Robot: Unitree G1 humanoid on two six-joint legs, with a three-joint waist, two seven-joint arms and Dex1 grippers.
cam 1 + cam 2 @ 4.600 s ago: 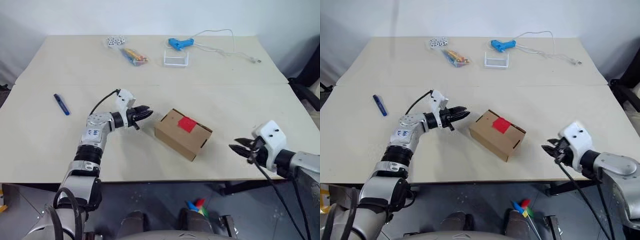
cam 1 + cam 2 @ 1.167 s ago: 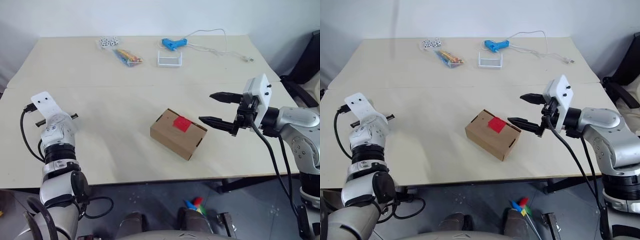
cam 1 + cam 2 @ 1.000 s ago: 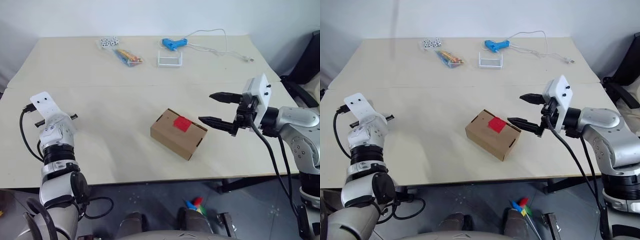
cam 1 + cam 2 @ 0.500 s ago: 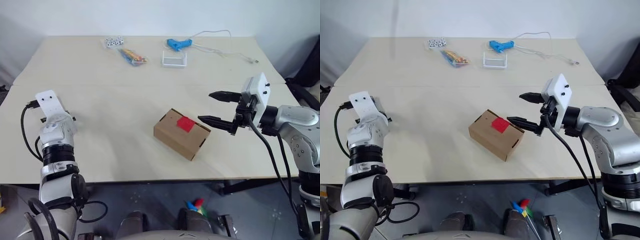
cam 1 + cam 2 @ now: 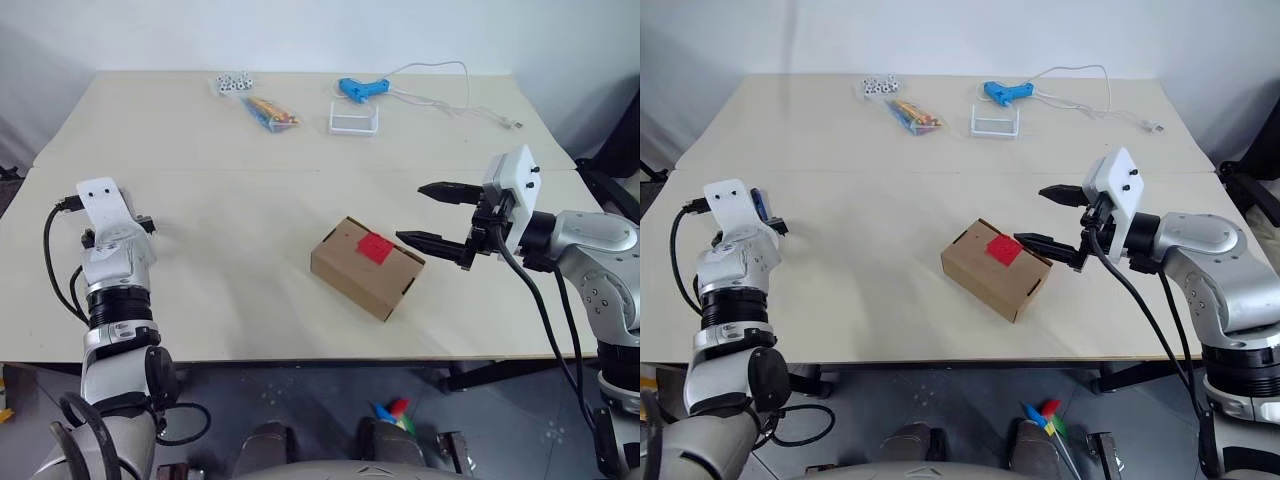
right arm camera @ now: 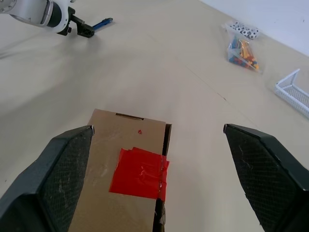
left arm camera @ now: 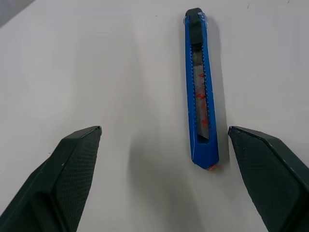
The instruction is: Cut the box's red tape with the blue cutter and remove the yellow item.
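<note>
Even, bright, diffuse light covers the pale tabletop (image 5: 250,140), with no glare spots. Shadows are soft: a faint one lies beside the box (image 5: 366,267), another beside the cutter (image 7: 201,92) in the left wrist view. Head views are sharp, with slight bowing at the edges. In both wrist views the near fingers (image 6: 63,174) look soft and slightly blurred.
</note>
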